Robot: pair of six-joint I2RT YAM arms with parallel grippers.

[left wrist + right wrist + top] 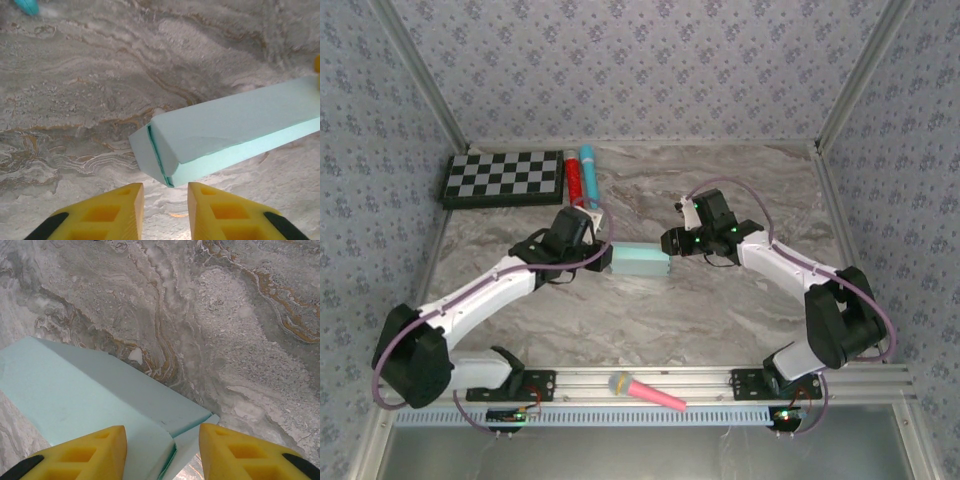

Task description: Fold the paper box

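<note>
Paper box: closed, lying flat on the table between the 2 grippers.
Left gripper: fingers a little apart, nothing between them; 1 box end just ahead of the tips.
Right gripper: fingers part open at the other end; whether they press it, I cannot tell.
</note>
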